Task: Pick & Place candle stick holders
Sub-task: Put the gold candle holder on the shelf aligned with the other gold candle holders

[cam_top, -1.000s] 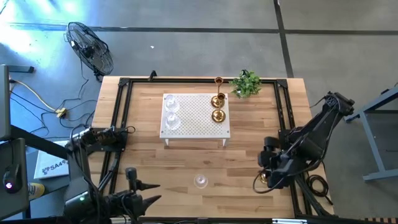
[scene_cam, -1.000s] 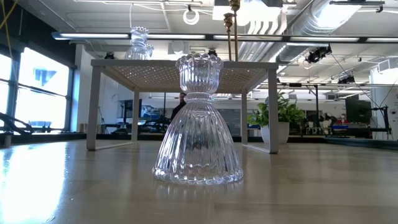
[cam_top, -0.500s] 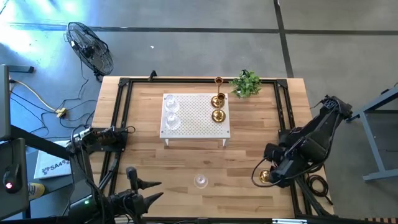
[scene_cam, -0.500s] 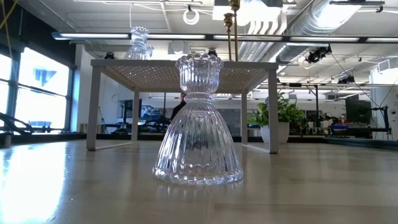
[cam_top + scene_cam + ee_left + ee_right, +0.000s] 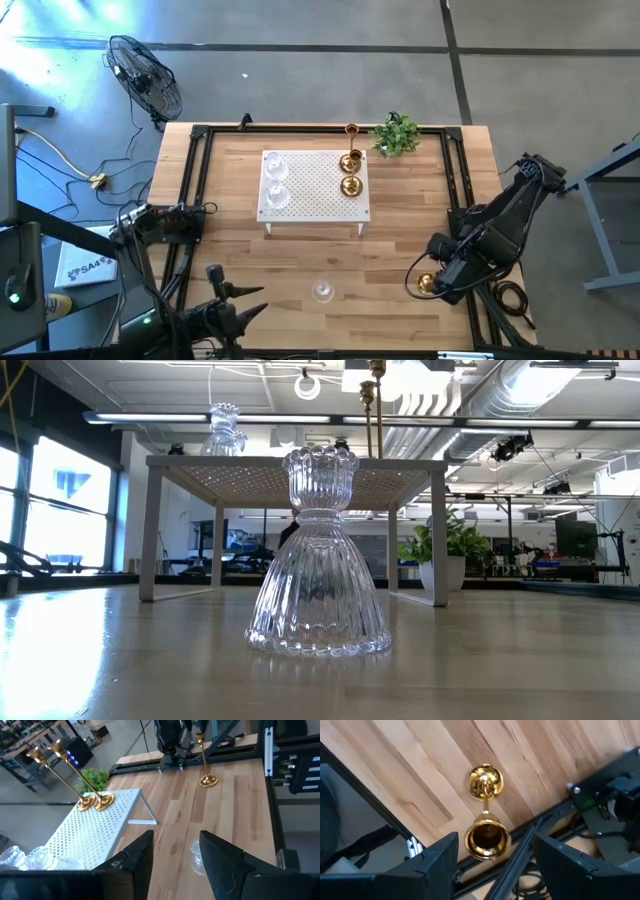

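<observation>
A tall gold candle stick holder [image 5: 485, 815] stands upright on its round base [image 5: 425, 284] at the table's near right. My right gripper [image 5: 496, 851] is open above it, one finger on each side of its cup; I see a gap on both sides. A clear glass holder [image 5: 322, 291] stands on its wide base near the front edge and fills the low view [image 5: 320, 560]. Two gold holders [image 5: 350, 175] and two glass holders [image 5: 276, 180] stand on the white perforated platform [image 5: 310, 205]. My left gripper [image 5: 255, 297] is open and empty at the near left, pointing toward the glass holder [image 5: 197, 855].
A small green plant [image 5: 397, 134] stands at the far right behind the platform. A black frame rail [image 5: 458, 190] runs along the table's edges, close to the right gripper. Bare wood lies between the platform and the front edge. A fan [image 5: 145, 75] stands on the floor beyond the table.
My right gripper has shifted slightly toward the table's right, above the gold holder, which stays standing in place. My left gripper has shifted a little toward the table's right.
</observation>
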You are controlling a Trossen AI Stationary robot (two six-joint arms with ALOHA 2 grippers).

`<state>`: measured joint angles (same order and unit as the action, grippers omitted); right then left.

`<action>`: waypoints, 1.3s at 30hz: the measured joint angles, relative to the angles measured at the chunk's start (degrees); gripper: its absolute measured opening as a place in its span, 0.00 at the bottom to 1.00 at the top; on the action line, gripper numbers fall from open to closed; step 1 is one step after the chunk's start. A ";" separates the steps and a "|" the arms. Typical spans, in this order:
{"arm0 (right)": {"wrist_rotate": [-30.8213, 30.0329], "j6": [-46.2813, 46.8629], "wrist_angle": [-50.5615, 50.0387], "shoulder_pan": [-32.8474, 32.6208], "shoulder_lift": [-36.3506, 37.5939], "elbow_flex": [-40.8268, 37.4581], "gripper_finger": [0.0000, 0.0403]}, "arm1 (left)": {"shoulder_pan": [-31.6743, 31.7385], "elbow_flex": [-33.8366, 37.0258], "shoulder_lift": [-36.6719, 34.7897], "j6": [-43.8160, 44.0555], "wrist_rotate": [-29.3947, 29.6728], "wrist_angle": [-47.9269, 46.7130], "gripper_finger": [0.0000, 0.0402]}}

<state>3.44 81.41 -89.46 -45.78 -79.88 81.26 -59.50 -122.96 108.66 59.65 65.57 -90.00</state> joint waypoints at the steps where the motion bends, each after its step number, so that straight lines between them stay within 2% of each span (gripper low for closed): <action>1: -0.01 -0.02 0.82 0.09 0.00 -0.22 0.61 | 0.46 0.00 0.00 -0.36 -0.27 -0.02 0.38; 6: 0.97 0.22 2.60 0.13 -0.02 -0.55 0.61 | 2.77 0.00 0.00 -0.79 -2.45 -0.02 0.38; 14: -2.20 -0.64 2.51 -0.42 -0.02 -0.55 0.61 | 5.65 0.00 -0.02 -0.84 -7.90 -0.02 0.38; 24: -1.74 3.16 3.73 -1.91 0.00 -0.55 0.61 | 5.50 0.00 -0.02 -1.04 -8.04 -0.02 0.38; 35: -1.72 2.81 3.58 -1.92 0.00 -0.55 0.61 | 5.50 0.00 -0.02 -0.88 -8.07 -0.02 0.38; 39: -3.72 1.57 3.58 -1.91 0.00 -0.55 0.61 | 5.50 0.00 -0.02 -0.86 -8.06 -0.02 0.38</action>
<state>-0.28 82.98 -85.89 -47.69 -79.88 80.71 -54.00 -122.96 108.64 58.78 57.52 -90.02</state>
